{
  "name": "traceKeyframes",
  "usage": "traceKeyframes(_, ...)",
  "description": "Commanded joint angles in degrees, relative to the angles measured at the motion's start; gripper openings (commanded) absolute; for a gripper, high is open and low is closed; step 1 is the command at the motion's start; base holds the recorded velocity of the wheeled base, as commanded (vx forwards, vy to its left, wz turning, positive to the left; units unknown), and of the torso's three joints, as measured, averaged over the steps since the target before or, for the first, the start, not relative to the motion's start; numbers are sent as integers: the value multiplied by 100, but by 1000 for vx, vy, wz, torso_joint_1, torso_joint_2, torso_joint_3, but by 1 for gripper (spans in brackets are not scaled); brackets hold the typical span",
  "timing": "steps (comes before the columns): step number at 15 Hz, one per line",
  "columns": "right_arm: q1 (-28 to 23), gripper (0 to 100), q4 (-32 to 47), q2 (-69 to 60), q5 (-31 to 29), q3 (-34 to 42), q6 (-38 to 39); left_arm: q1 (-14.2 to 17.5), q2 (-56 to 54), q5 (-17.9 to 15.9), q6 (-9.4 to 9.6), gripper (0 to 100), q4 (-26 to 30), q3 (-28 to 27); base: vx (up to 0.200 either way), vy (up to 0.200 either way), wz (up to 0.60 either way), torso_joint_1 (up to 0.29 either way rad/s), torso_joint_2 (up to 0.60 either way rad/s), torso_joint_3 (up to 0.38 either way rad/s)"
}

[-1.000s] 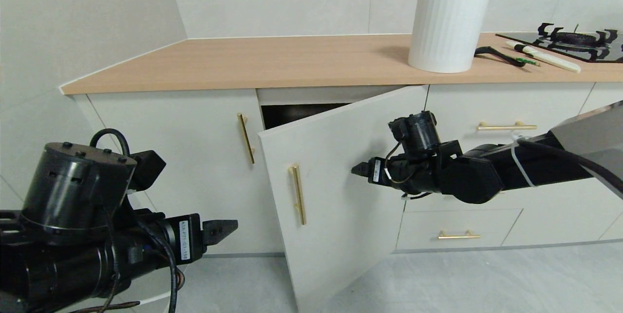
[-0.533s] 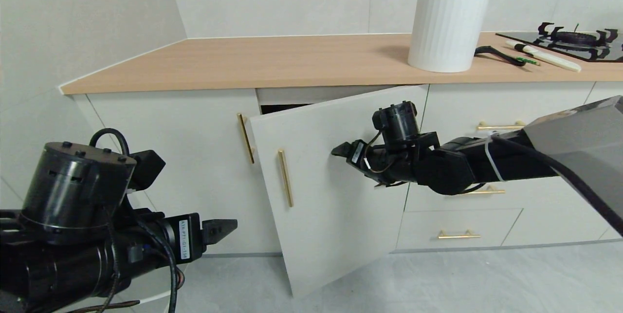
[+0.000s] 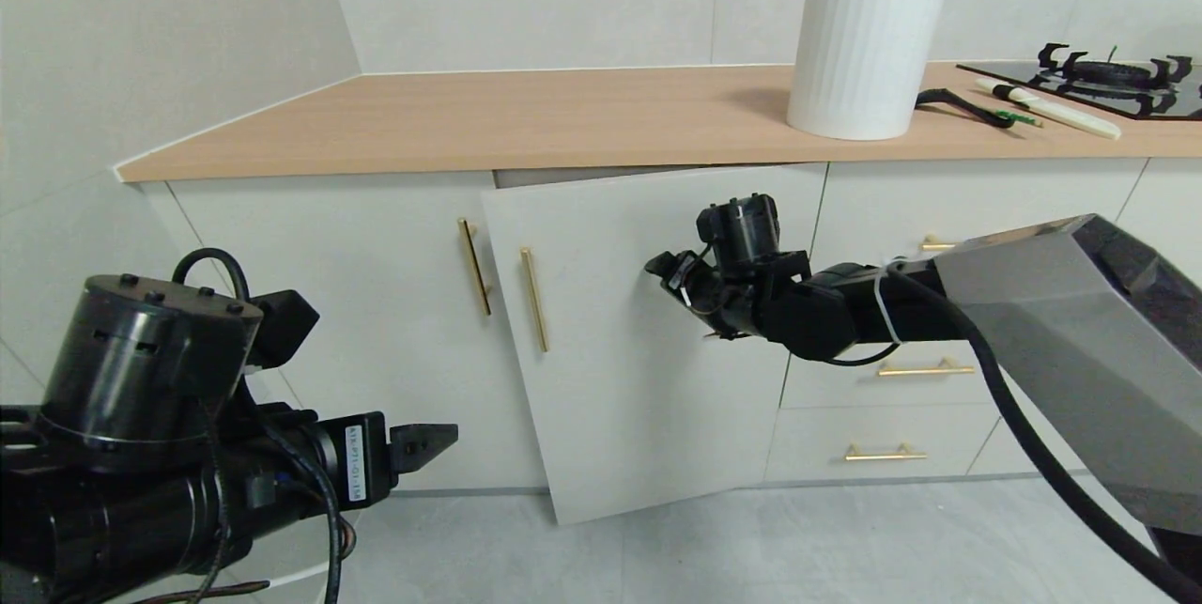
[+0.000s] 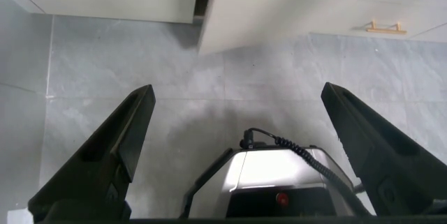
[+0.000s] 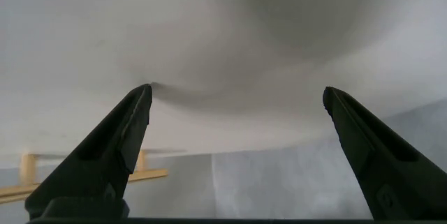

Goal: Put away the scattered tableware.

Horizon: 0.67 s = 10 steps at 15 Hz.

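On the wooden countertop (image 3: 526, 116), beside a tall white ribbed container (image 3: 869, 36), lie a black-handled utensil (image 3: 958, 104), a green-tipped stick (image 3: 1019, 118) and a white knife (image 3: 1056, 111). My right gripper (image 3: 657, 271) is open and presses its fingertips (image 5: 143, 95) against the face of the white cabinet door (image 3: 620, 350), which stands almost closed. In the right wrist view the door (image 5: 230, 35) lies right before the right gripper (image 5: 237, 88). My left gripper (image 3: 427, 442) hangs low at the left, open and empty, above the grey floor (image 4: 140, 63).
The door's gold handle (image 3: 533, 299) is next to the neighbouring door's handle (image 3: 474, 266). Drawers with gold handles (image 3: 885, 455) sit to the right. A gas stove (image 3: 1108, 78) occupies the counter's far right. Tiled walls enclose the left corner.
The cabinet door has swung from half open to nearly closed, with my right gripper pushing it in toward the cabinet. The dark gap at its top has vanished. My left arm stayed still.
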Motion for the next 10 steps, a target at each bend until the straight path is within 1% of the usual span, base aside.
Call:
traceKeyframes(1, -68, 100, -3, 290, -98, -233, 5, 3, 16, 2, 0, 100, 0, 4, 0, 0, 0, 0, 0, 0)
traceKeyframes(7, -235, 100, 5, 571, -468, -637, 5, 3, 25, 2, 0, 100, 0, 4, 0, 0, 0, 0, 0, 0)
traceKeyframes(10, -288, 100, 5, 589, -503, -673, 5, 3, 25, 2, 0, 100, 0, -5, 0, 0, 0, 0, 0, 0)
